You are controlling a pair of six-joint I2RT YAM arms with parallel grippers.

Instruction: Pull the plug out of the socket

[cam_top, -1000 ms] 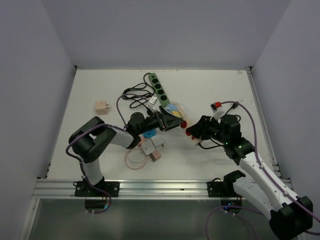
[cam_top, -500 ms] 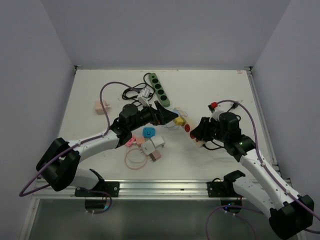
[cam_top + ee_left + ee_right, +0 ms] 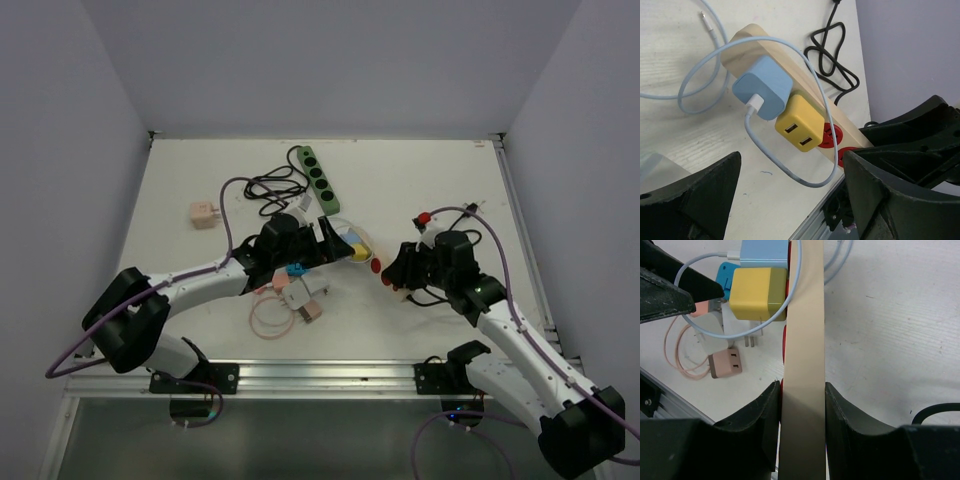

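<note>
left gripper (image 3: 790, 157): jaws spread wide, nothing held; positioned mid-table, pointed right at the strip's plugs.
right gripper (image 3: 802, 390): clamped on the beige power strip (image 3: 802, 340), one finger (image 3: 762, 412) pressed on each long side.
beige power strip: located just right of the table (image 3: 440, 180) centre, between the two grippers; right end gripped, left end free. It is lifted off the table.
yellow plug (image 3: 799, 123): seated in the strip, touching the blue charger (image 3: 762, 87) on its left; red sockets (image 3: 832, 137) seen just beside it, toward the right gripper.
blue charger: plugged in near the strip's free end; pale blue cable (image 3: 705, 75) looped over the strip and around the yellow plug.
green power strip (image 3: 316, 178): laid at the far side, black cord (image 3: 270, 187) coiled to its left.
white adapter (image 3: 300, 292): laid loose, near of the left gripper.
pink cube adapter (image 3: 204, 214): placed well apart, far left.
</note>
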